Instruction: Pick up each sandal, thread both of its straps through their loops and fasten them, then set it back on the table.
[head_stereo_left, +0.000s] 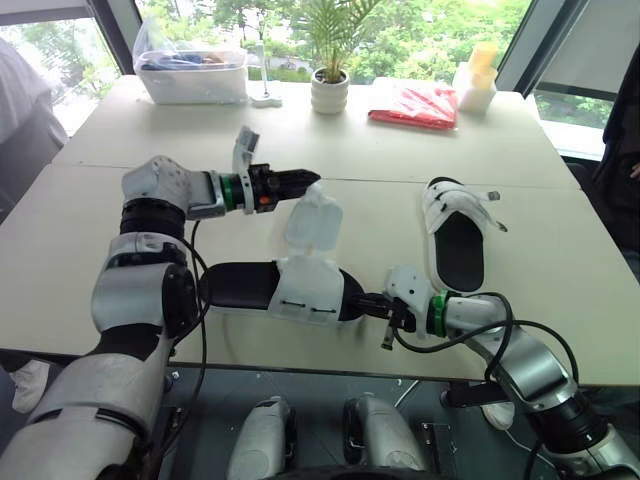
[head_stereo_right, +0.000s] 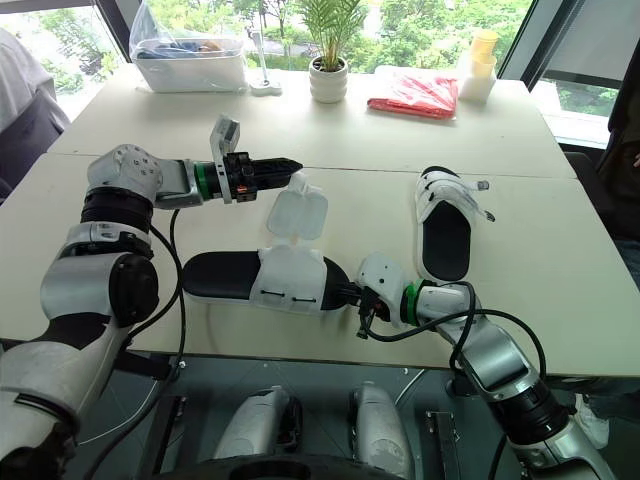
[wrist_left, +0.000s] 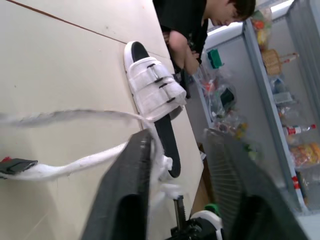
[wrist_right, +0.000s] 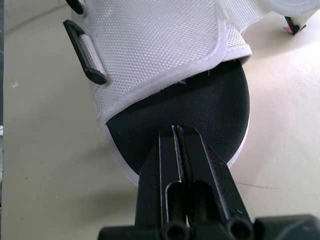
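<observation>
Near sandal (head_stereo_left: 245, 286) lies flat on the table (head_stereo_left: 350, 140) at the front edge, between the two arms, with two white strap flaps (head_stereo_left: 312, 222) standing up off it. Left gripper (head_stereo_left: 303, 180) is at the top of one flap. In the wrist view its fingers (wrist_left: 125, 195) are spread, and the strap runs along the inside of one, not clamped. Right gripper (wrist_right: 177, 132) is pressed together with nothing between the tips, which sit on the black footbed at the sandal's end. Second sandal (head_stereo_left: 458, 240) lies flat further right, well apart from both grippers.
</observation>
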